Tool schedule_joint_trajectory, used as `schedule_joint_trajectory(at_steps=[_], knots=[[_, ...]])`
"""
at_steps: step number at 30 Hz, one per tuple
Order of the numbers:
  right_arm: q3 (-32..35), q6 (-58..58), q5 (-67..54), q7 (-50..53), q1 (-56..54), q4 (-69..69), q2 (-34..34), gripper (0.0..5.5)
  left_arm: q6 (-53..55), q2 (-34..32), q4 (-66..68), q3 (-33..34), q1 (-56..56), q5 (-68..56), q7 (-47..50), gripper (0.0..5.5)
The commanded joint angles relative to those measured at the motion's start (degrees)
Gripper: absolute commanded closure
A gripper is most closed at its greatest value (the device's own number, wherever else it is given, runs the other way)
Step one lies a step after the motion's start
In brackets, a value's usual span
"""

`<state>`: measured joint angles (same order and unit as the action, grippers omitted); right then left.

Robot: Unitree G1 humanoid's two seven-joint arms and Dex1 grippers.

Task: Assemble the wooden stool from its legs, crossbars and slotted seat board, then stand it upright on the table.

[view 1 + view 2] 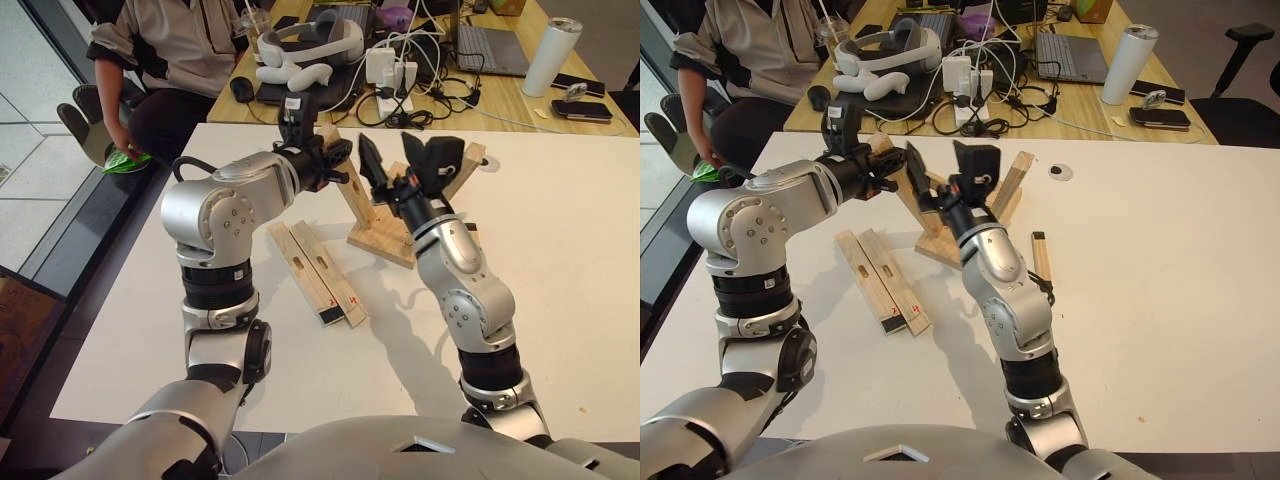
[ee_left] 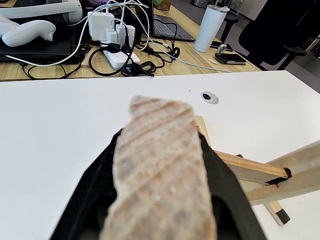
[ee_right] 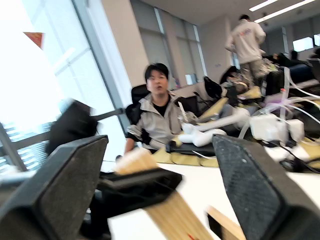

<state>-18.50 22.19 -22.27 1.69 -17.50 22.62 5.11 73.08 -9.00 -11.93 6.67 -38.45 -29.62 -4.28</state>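
A partly built stool lies on the white table (image 1: pixel 560 250): the seat board (image 1: pixel 385 243) with legs slanting up from it. My left gripper (image 1: pixel 322 152) is shut on the upper end of one wooden leg (image 1: pixel 357 192), whose end grain (image 2: pixel 160 165) sits between the fingers. My right gripper (image 1: pixel 386 142) hangs open just right of that leg, above the board; its pads (image 3: pixel 55 190) have nothing between them. A second leg (image 1: pixel 466 163) leans to the right. Two slotted legs (image 1: pixel 318 272) lie side by side in front. A loose piece (image 1: pixel 1041 255) lies right of the board.
Behind the table stands a wooden desk (image 1: pixel 500 95) with a headset (image 1: pixel 305 45), a power strip with cables (image 1: pixel 395 85), a laptop, a white tumbler (image 1: pixel 551 55) and phones. A person sits at the back left. A cable hole (image 1: pixel 1060 172) marks the tabletop.
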Motion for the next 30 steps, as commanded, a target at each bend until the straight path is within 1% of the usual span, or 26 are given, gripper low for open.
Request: schedule_joint_trajectory(at_steps=[1, 4, 8, 10, 12, 16, 20, 25, 30], knots=[[-1.68, -0.06, -1.98, 0.61, -2.24, 7.75, 5.76, 1.66, 7.00, 2.01, 4.13, -1.87, 6.22, 0.67, 0.35, 4.48], [1.10, 1.34, -3.38, 2.26, -4.78, 12.18, 4.55, 1.66, 6.36, 1.14, 4.41, -2.76, 6.72, 1.17, -0.31, 4.48], [7.18, 1.54, 4.00, 4.53, -6.66, 15.55, -2.07, 1.66, 3.70, -2.44, 7.12, -5.30, 3.28, 2.30, -3.29, 4.48], [8.94, 2.77, 9.02, 5.17, -3.91, 17.52, -5.90, 1.66, 2.92, -3.42, 8.21, -5.59, 1.92, 2.71, -4.31, 4.48], [9.08, 4.82, 11.23, 5.48, 0.66, 19.56, -7.58, 1.66, 2.70, -3.94, 8.64, -6.33, 1.65, 2.82, -5.19, 4.48], [9.45, 10.93, 10.79, 6.71, 10.88, 24.49, -7.41, 1.66, 2.95, -4.65, 8.16, -8.16, 2.37, 2.68, -6.52, 4.48], [9.88, 14.91, 10.73, 6.19, 17.32, 28.82, -8.56, 1.66, 3.09, -5.04, 7.91, -7.70, 2.20, 2.66, -6.72, 4.48], [9.68, 17.20, 10.45, 5.21, 20.95, 29.55, -8.53, 1.66, 3.18, -4.39, 7.32, -7.25, 2.95, 2.65, -6.36, 4.48], [9.35, 17.81, 10.31, 4.26, 21.51, 28.57, -7.88, 1.66, 3.21, -3.93, 7.23, -7.15, 3.11, 2.66, -6.16, 4.48]])
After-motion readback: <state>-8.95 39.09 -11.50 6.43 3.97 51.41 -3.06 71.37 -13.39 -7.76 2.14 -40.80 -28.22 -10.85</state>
